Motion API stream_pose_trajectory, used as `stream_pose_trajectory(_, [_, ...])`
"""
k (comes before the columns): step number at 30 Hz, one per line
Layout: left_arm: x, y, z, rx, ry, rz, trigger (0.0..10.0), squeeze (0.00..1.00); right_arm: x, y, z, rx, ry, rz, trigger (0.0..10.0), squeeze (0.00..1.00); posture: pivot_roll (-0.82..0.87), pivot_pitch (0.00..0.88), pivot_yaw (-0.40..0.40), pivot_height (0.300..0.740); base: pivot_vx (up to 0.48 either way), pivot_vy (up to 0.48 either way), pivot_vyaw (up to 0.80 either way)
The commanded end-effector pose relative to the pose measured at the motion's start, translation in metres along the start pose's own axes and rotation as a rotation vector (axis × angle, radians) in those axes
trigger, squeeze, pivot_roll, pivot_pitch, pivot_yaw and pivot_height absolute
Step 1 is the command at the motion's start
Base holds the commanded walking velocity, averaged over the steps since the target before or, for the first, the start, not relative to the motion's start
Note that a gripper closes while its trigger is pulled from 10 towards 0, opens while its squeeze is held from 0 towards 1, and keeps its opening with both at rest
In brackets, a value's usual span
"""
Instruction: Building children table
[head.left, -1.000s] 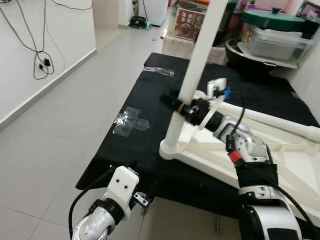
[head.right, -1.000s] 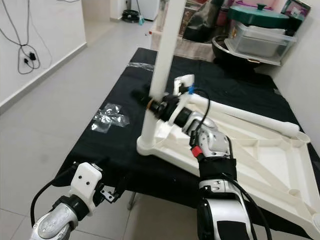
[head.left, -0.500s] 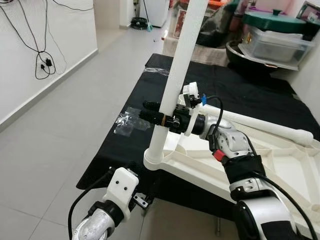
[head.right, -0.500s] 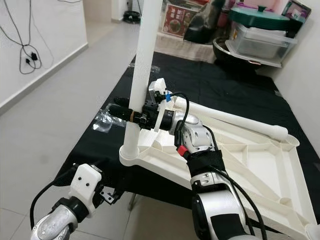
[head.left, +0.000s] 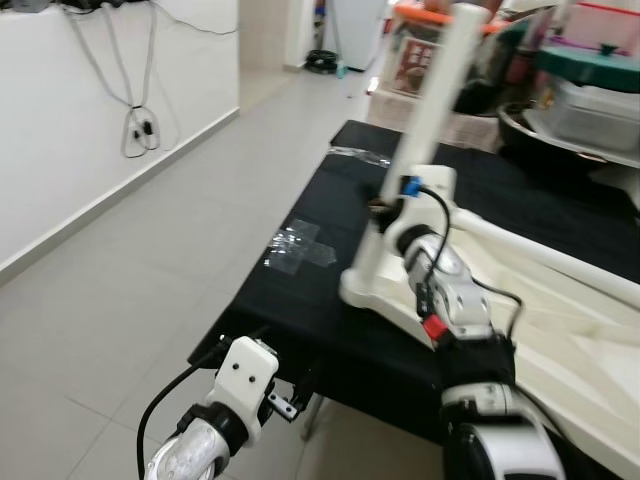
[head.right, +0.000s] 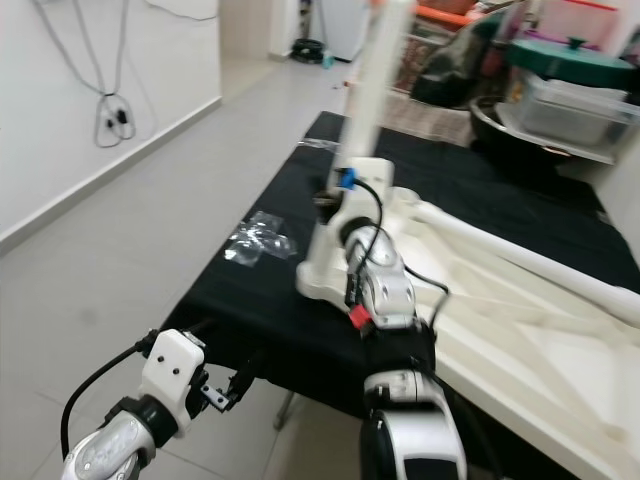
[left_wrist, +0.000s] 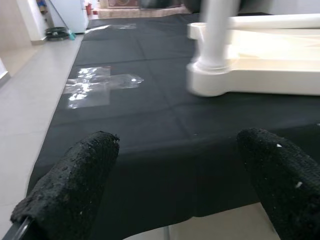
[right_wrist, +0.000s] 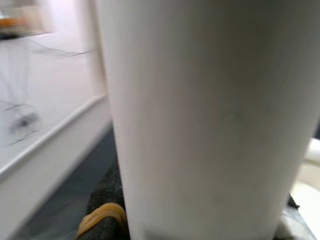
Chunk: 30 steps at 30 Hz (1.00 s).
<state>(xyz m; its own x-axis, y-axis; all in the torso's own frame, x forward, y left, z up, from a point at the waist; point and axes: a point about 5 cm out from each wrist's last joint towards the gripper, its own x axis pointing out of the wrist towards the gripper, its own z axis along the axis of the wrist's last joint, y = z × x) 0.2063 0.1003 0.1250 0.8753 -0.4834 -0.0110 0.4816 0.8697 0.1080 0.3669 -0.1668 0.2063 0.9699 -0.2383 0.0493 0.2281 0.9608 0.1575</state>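
Table leg (head.left: 432, 120) swung back; R gripper (head.left: 385, 208) still clamped.

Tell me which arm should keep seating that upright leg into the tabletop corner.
Right. Its tool is already at the white leg, just above the corner socket of the tabletop. The left tool is open, low off the black mat's edge.

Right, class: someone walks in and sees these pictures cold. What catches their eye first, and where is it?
First, the tall white table leg standing upright from the corner of the upside-down white tabletop on the black cloth, with the right gripper clamped on it low down. Next, the left gripper, fingers open, hanging at the cloth's near edge. A cross of clear tape is stuck on the cloth left of the leg.
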Motion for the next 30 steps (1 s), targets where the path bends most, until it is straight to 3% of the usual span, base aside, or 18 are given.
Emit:
stream_pose_trajectory(1, [0.001,-0.002,-0.003,-0.004,0.017,-0.017,10.0,0.00,-0.010,-0.027,-0.019,-0.015,0.082,-0.232,0.0,0.00,0.12,0.037,-0.136,0.740,0.000,0.000,0.00])
stream_pose_trajectory(8, [0.002,-0.002,-0.002,-0.002,0.016,-0.015,10.0,0.00,-0.021,0.001,-0.025,0.015,0.129,-0.255,0.0,0.00,0.12,0.051,-0.138,0.740,0.000,0.000,0.00])
stream_pose_trajectory(14, [0.002,-0.002,-0.002,-0.004,0.015,-0.013,10.0,0.00,-0.025,0.000,-0.023,-0.007,0.127,-0.314,0.0,0.00,0.11,0.055,-0.135,0.740,0.000,0.000,0.00])
stream_pose_trajectory(17, [0.002,-0.001,-0.002,-0.009,0.015,-0.013,10.0,0.00,-0.028,-0.009,-0.023,0.004,0.149,-0.363,0.0,0.00,0.11,0.058,-0.136,0.740,0.000,0.000,0.00])
stream_pose_trajectory(18, [0.003,-0.001,-0.002,-0.010,0.015,-0.013,10.0,0.00,-0.028,-0.006,-0.019,0.012,0.128,-0.329,10.0,0.00,0.10,0.059,-0.134,0.740,0.000,0.000,0.00])
stream_pose_trajectory(20, [0.003,-0.001,-0.002,-0.011,0.015,-0.013,10.0,0.00,-0.028,-0.004,-0.017,0.009,0.107,-0.303,10.0,0.00,0.10,0.059,-0.134,0.740,0.000,0.000,0.00])
stream_pose_trajectory(21, [0.004,-0.001,-0.002,-0.011,0.014,-0.013,10.0,0.00,-0.029,0.000,-0.014,0.004,0.083,-0.270,10.0,1.00,0.10,0.065,-0.131,0.740,0.000,0.000,0.00])
stream_pose_trajectory(28, [0.005,0.000,-0.003,-0.007,0.015,-0.014,10.0,0.00,-0.032,0.004,-0.019,-0.010,0.105,-0.266,10.0,1.00,0.10,0.058,-0.132,0.740,0.000,0.000,0.00])
stream_pose_trajectory(29, [0.005,0.000,-0.003,-0.007,0.015,-0.015,10.0,0.00,-0.032,0.004,-0.020,-0.008,0.109,-0.259,10.0,0.00,0.10,0.061,-0.132,0.740,0.000,0.000,0.00])
stream_pose_trajectory(30, [0.005,0.001,-0.003,-0.007,0.015,-0.015,10.0,0.00,-0.032,0.004,-0.021,-0.004,0.111,-0.255,10.0,0.00,0.10,0.060,-0.129,0.740,0.000,0.000,0.00])
